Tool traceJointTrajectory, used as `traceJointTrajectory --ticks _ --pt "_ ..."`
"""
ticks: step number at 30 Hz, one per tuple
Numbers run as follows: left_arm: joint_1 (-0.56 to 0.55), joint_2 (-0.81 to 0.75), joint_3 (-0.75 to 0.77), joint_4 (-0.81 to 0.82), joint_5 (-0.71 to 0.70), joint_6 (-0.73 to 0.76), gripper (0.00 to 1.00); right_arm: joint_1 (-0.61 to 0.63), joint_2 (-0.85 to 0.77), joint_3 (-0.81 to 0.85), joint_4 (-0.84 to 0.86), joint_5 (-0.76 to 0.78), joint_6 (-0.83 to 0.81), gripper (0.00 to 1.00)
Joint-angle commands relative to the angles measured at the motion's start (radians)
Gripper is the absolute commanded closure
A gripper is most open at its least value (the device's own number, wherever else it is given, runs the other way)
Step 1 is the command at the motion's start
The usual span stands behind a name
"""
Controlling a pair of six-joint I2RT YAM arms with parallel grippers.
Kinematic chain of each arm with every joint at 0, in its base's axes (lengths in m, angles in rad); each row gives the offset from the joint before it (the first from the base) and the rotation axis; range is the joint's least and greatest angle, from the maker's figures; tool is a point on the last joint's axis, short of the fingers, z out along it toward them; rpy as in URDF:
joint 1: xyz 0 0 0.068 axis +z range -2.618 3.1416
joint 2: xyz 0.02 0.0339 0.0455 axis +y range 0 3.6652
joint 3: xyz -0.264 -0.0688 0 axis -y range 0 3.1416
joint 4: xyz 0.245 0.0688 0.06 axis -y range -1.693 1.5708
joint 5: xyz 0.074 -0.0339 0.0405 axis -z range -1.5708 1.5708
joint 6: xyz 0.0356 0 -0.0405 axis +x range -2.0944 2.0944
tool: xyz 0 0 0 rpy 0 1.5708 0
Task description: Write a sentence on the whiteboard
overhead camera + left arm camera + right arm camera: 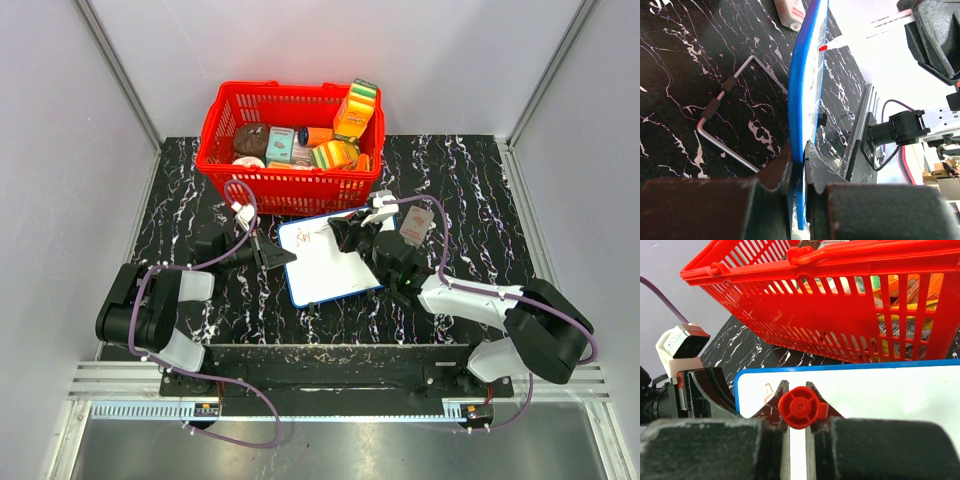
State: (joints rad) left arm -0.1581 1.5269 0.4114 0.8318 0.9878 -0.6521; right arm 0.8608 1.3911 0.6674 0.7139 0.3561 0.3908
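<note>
The top view places the whiteboard [335, 268] mid-table, just in front of the red basket [213, 128] that stands at the far edge of the table [178, 205]. From there the board looks wider than deep, its long axis running left to right. Its side edges run near to far, skewed a little toward the far left corner.

Only the left wrist view shows the board edge-on. The left gripper [799, 150] pinches the blue frame at the board's left edge. The board's bent metal wire stand is behind it.

The right wrist view shows the right gripper [797, 392] clamped on the red marker [799, 407]. The marker is seen end-on, its butt toward the camera and its barrel pointing away at the board. The left wrist view catches the marker's red tip at the white surface.

The sentence [768, 388] is a few red strokes in the board's far left corner, too small to read.
</note>
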Motion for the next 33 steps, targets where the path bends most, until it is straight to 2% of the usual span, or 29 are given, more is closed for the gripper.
traceJointTrajectory --ticks 1,16,33 --pt "-0.011 -0.002 0.013 -0.010 -0.054 0.097 1.00 -0.009 0.011 0.014 0.044 0.004 0.003 1.00" --pt "-0.011 -0.001 0.013 -0.008 -0.055 0.098 1.00 -0.009 -0.004 -0.005 0.013 -0.063 0.019 1.00" --pt "-0.014 -0.002 0.012 -0.010 -0.057 0.097 1.00 -0.009 -0.024 -0.029 -0.014 -0.005 0.011 1.00"
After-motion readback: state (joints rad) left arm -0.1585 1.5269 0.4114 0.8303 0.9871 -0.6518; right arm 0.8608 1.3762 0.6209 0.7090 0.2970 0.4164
